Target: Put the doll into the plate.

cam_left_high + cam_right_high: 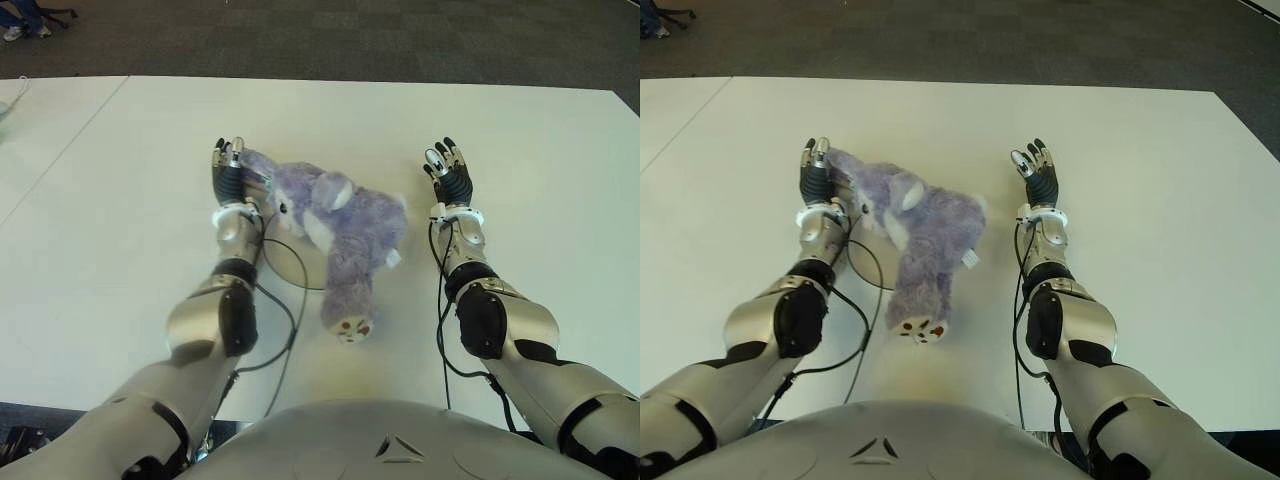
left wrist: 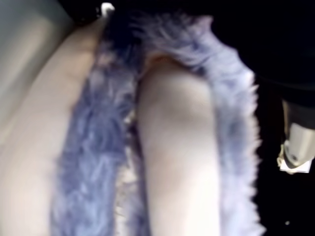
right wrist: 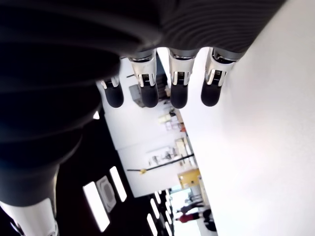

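A purple plush doll lies on its side across a white plate in the middle of the table, and only a near-left arc of the plate's rim shows from under it. My left hand is at the doll's left side by its ear, fingers straight; the left wrist view is filled with the ear's fur. My right hand is to the right of the doll, apart from it, its fingers spread with nothing in them.
The white table stretches well beyond both hands, with a seam on the far left. Dark carpet lies past the far edge. Black cables run from each wrist back along the forearms.
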Controlling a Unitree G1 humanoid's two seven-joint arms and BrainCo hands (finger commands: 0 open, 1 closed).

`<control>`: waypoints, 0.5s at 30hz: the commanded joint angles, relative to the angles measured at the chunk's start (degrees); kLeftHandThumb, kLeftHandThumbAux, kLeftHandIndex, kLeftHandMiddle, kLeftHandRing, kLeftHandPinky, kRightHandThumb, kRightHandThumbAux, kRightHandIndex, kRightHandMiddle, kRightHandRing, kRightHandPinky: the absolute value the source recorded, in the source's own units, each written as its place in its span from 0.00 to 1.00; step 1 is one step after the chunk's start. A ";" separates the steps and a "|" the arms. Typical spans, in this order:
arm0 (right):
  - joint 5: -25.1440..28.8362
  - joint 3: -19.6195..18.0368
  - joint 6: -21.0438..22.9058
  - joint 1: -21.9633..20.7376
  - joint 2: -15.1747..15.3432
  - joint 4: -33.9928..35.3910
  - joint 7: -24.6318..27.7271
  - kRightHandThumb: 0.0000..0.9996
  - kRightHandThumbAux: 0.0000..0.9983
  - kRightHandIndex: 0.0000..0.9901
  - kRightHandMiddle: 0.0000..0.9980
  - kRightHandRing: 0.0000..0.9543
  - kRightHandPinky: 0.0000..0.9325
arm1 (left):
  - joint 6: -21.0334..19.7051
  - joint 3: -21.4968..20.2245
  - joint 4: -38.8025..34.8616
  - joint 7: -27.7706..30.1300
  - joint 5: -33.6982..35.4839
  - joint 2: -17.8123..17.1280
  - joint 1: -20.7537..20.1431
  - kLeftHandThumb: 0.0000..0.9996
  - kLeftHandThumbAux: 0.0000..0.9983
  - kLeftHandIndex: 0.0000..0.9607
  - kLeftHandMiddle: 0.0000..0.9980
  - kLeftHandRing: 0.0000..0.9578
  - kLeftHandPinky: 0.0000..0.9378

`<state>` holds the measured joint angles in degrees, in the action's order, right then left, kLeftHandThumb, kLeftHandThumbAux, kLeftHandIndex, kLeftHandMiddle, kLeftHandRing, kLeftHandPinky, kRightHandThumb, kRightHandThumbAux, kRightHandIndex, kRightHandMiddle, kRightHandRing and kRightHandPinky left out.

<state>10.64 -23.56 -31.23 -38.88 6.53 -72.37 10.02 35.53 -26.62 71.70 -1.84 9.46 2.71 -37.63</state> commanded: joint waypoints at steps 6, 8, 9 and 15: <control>-1.68 0.46 -7.16 17.53 -2.04 -3.35 -0.70 0.00 0.61 0.07 0.06 0.05 0.02 | 5.87 7.70 5.08 -1.25 -8.22 5.50 21.64 0.00 0.46 0.04 0.03 0.01 0.00; -2.13 0.67 -7.57 18.13 -1.85 -3.41 -1.63 0.00 0.60 0.07 0.06 0.05 0.02 | 4.34 8.69 5.20 -2.16 -9.22 4.41 21.13 0.00 0.46 0.03 0.03 0.01 0.00; -2.27 0.72 -7.80 18.49 -1.77 -3.45 -1.96 0.00 0.60 0.07 0.06 0.05 0.03 | 4.35 9.00 5.08 -2.52 -9.45 4.17 20.47 0.00 0.46 0.03 0.02 0.00 0.00; -2.89 0.89 -8.66 21.71 -1.53 -3.96 -2.02 0.00 0.57 0.09 0.07 0.05 0.04 | 4.38 11.02 4.47 -4.51 -11.61 2.29 18.23 0.00 0.44 0.03 0.01 0.00 0.00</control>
<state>9.55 -23.08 -38.13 -35.77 6.76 -69.62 9.06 40.00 -18.16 69.72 -2.92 1.10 5.43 -35.32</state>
